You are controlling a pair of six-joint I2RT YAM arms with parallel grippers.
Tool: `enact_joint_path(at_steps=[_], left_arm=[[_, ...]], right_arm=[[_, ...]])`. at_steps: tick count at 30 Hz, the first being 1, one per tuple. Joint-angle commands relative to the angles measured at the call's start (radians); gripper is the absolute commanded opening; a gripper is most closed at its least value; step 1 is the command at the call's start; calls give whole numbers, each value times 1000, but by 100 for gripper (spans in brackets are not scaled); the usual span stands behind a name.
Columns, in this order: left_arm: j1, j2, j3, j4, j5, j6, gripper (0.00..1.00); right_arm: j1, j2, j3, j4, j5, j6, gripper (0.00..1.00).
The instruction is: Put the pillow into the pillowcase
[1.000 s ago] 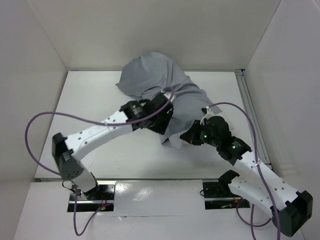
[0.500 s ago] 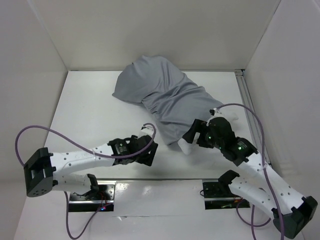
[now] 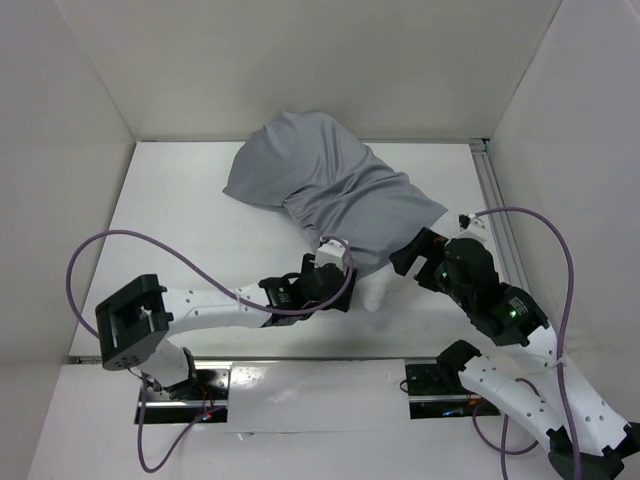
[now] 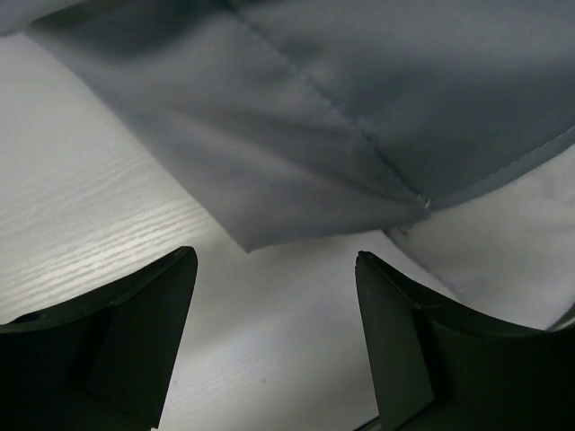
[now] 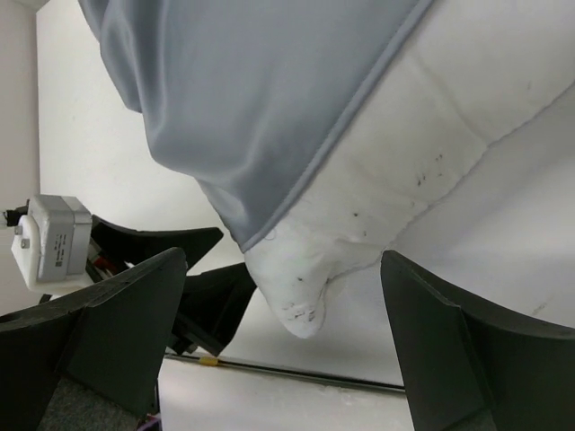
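White table (image 3: 180, 230). The left gripper (image 4: 274, 260), newly advanced, gapes empty just short of the pillowcase (image 4: 359, 81) hem. The right gripper (image 5: 283, 259), equally wide and empty, frames the pillow (image 5: 449, 126) corner still uncovered beyond its tips; insertion appears nearly complete.

White left arm (image 3: 210, 303) and right arm (image 3: 520, 395), black joints, 2 purple cables (image 3: 120, 233) (green lights on the right)

Overhead, close wrist views; shared pillowcase (image 3: 322, 188)
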Motion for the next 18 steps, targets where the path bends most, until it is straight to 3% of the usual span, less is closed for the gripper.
enact_joint_path(at_steps=[1,7,10,11,12,13,18], left_arm=[[-3,43,49,127,-26,82,83],[-3,110,83,138,-130,126,74],[-3,149,126,102,-183,104,48],[-3,149,141,69,-208,86,32],[-3,149,167,37,-231,72,9],[-3,149,178,-44,-283,51,0],[-3,-10,178,-338,-406,-174,0]], right_arm=[[1,-5,53,-43,63,22,96],[1,4,53,-43,63,22,96],[1,4,53,-43,63,31,96],[1,4,53,-43,63,31,96],[1,4,53,-43,63,31,96],[1,4,53,-43,63,31,96],[1,36,32,-43,54,1,96]])
